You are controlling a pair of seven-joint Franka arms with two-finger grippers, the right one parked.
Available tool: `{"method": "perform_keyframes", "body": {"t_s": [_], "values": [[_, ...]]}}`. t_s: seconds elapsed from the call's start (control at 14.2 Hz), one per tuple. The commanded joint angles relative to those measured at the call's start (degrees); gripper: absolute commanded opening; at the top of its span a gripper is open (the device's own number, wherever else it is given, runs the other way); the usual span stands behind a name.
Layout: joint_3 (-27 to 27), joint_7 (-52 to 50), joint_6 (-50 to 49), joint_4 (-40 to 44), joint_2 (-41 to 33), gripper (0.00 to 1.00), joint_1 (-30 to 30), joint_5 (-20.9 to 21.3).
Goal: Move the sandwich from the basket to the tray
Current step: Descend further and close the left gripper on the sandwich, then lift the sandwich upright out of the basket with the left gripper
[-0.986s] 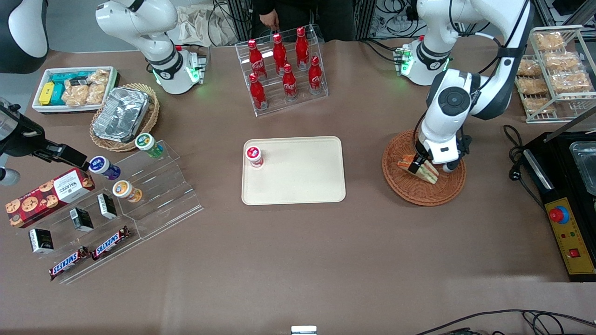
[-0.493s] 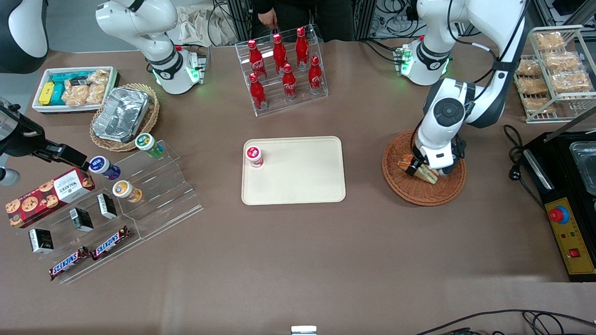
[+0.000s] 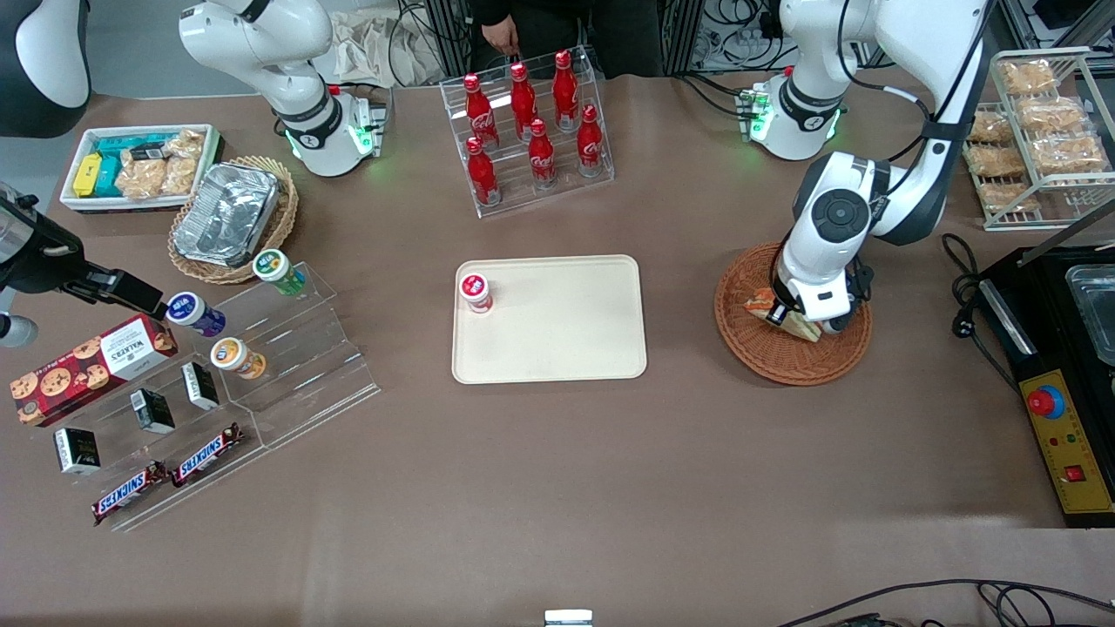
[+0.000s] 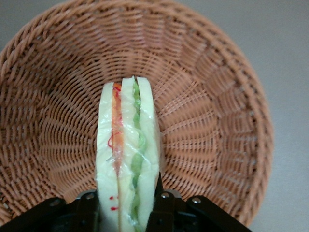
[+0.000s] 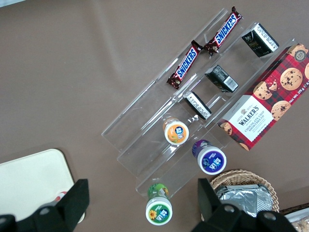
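Observation:
The sandwich (image 4: 128,145) stands on its edge in the reddish-brown woven basket (image 4: 217,121), its orange, red and green filling facing the wrist camera. My gripper (image 4: 126,205) is down in the basket with one black finger (image 4: 162,208) against each bread face, shut on the sandwich. From the front, the gripper (image 3: 797,315) hides most of the sandwich (image 3: 760,305), which still rests in the basket (image 3: 784,364). The cream tray (image 3: 566,348) lies flat at the table's middle, apart from the basket.
A small red-capped cup (image 3: 476,292) stands on the tray's corner toward the parked arm. A clear rack of red bottles (image 3: 527,122) is farther from the camera than the tray. A black appliance (image 3: 1058,366) sits beside the basket at the working arm's end.
The wrist has dropped lower into the basket over the last second, and the fingers have closed in around the sandwich. The sandwich has stayed in place.

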Motion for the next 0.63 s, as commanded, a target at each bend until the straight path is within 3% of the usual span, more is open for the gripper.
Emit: {"method": "perform_keyframes", "body": {"t_s": [0.0,0.28,0.49,0.56], "values": [[-0.36,0.03,-0.61,0.65,-5.26,0.00,0.23,1.35],[-2.46,10.99,-13.14,7.22,-10.28,0.00,0.22,-0.22],[-3.79,23.37,-25.44,15.66,-11.34,0.00,-0.21,-7.24],[-4.32,26.37,-28.79,17.77,-12.04,0.00,-0.21,-7.69]]}}
